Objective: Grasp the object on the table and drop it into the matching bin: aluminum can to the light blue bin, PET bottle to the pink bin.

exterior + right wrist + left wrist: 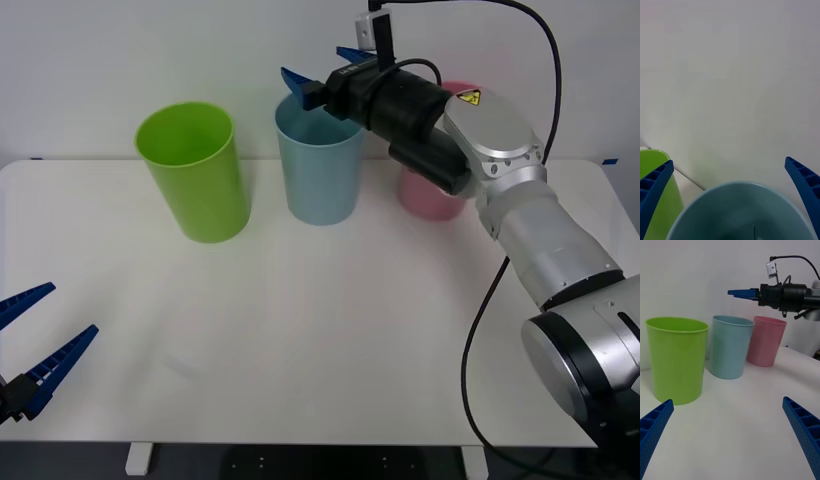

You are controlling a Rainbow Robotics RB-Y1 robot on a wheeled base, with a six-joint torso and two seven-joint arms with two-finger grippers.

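Hovering above the light blue bin, the right pincer gapes empty; white table, pale wall.

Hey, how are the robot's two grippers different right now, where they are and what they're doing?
The right gripper is raised over the open mouth of the light blue bin at the back of the table; the left gripper hovers well above the table at its near left edge, away from the bins. The right arm is stretched forward across the pink bin; the left is drawn back. Both are open and hold nothing.
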